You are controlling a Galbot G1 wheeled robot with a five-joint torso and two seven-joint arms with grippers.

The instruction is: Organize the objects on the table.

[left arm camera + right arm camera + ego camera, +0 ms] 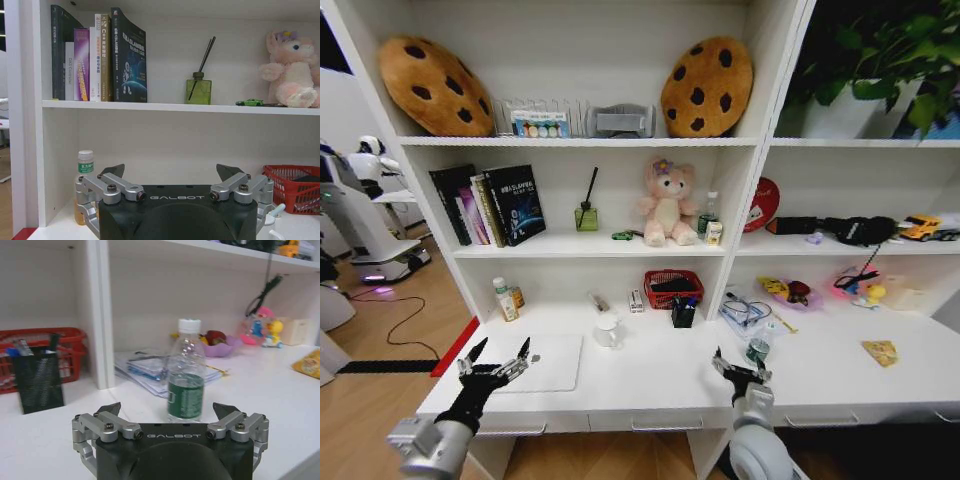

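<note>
Near the left end of the long white table [650,385], the left gripper [498,358] is held just above the front edge, its fingers spread wide with nothing between them, over the near edge of the white board [545,362], which lies flat toward the front left corner. At the back left corner, against the shelving wall, a white-capped bottle with a green label [505,300] is seen upright, with an amber container just beside it. Toward the middle of the table, a white cup [608,329] is set behind the board's right side, and a red basket [672,288] is placed at the back edge with a black mesh pen holder [684,312] just in front of it, pens standing in it. On the shelf above, a tiny green toy car [622,236] is parked between a green diffuser bottle [586,214] and a pink plush bear [666,204]. The right gripper [741,372] is held at the front edge, right of centre, its fingers also spread apart and empty; a clear bottle with a green label [186,374] stands upright just beyond it, apart from the fingertips. Behind that bottle a pile of papers [745,310] is spread. Toward the right end, a flat yellowish piece [880,352] lies near the front edge, well apart from everything else.
</note>
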